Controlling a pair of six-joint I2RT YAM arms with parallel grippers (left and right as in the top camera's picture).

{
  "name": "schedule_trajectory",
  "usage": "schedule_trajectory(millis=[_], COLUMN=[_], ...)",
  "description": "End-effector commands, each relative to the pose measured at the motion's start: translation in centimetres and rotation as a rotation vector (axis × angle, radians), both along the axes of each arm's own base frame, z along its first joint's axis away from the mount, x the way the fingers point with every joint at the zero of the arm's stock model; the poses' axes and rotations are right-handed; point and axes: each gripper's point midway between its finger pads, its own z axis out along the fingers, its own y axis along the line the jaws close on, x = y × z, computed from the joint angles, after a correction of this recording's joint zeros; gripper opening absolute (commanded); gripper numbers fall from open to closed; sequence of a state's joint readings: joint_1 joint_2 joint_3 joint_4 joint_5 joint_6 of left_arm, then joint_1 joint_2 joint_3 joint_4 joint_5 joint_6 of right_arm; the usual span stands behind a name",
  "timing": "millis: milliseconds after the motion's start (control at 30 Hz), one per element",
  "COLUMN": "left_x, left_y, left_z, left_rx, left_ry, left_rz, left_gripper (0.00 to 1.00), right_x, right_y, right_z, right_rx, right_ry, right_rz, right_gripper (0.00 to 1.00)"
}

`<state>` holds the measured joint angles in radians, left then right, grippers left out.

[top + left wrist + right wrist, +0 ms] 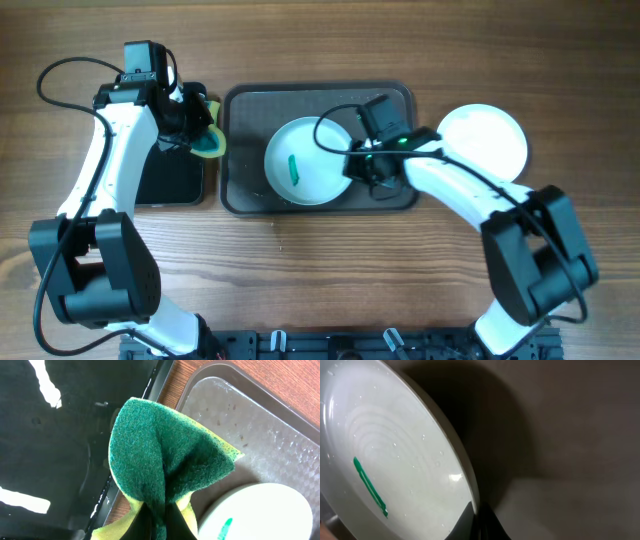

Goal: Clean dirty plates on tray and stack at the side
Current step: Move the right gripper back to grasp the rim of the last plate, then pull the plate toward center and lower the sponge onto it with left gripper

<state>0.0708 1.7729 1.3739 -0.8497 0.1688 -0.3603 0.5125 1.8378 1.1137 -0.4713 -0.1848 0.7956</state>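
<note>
A white plate (305, 163) with a green smear (294, 168) lies on the dark grey-brown tray (250, 105). My right gripper (358, 166) is shut on the plate's right rim and tilts it; the right wrist view shows the fingers (479, 519) pinching the rim of the plate (395, 460). My left gripper (197, 135) is shut on a green-and-yellow sponge (210, 143) over the tray's left edge. In the left wrist view the sponge (165, 455) hangs above the tray (260, 430), beside the plate (260, 515). A clean white plate (485, 140) lies on the table to the right.
A smaller glossy black tray (170, 180) lies under my left arm, left of the big tray; it fills the left of the left wrist view (55, 450). The wooden table (320, 270) spreads around.
</note>
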Motion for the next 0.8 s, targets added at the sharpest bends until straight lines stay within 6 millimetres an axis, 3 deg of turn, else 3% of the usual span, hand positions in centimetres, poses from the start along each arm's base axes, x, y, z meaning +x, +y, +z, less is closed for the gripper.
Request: schedule_trajectory(millis=[0,133,200,233,400,500,767], left_x=[0.4,0.4,0.4,0.4,0.4,0.6,0.7], left_y=[0.3,0.3,0.3,0.3,0.3,0.3,0.3], left_z=[0.6,0.6,0.6,0.6,0.6,0.7,0.8], left_rx=[0.012,0.012,0.012,0.012,0.013,0.013,0.014], left_ry=[-0.023,-0.023,-0.023,-0.023,-0.024,-0.031,-0.038], left_rz=[-0.009,-0.009,-0.009,-0.009,-0.009,-0.009,-0.009], left_gripper=[0.04,0.04,0.04,0.04,0.04,0.04,0.04], right_x=[0.4,0.3,0.3,0.5,2.8,4.0,4.8], right_y=[1.3,2.0,1.9,1.9,1.2,1.0,2.3], right_z=[-1.6,-1.9,-1.7,-1.5,0.4,0.6,-2.2], right_rx=[0.001,0.01,0.003,0.005,-0.005,-0.028,-0.028], right_ry=[0.028,0.02,0.017,0.017,-0.052,-0.066,0.053], right_rz=[-0.106,-0.072,-0.045,-0.02,0.134,0.235,0.311], right_gripper=[0.04,0.07,0.29,0.35,0.47,0.47,0.36])
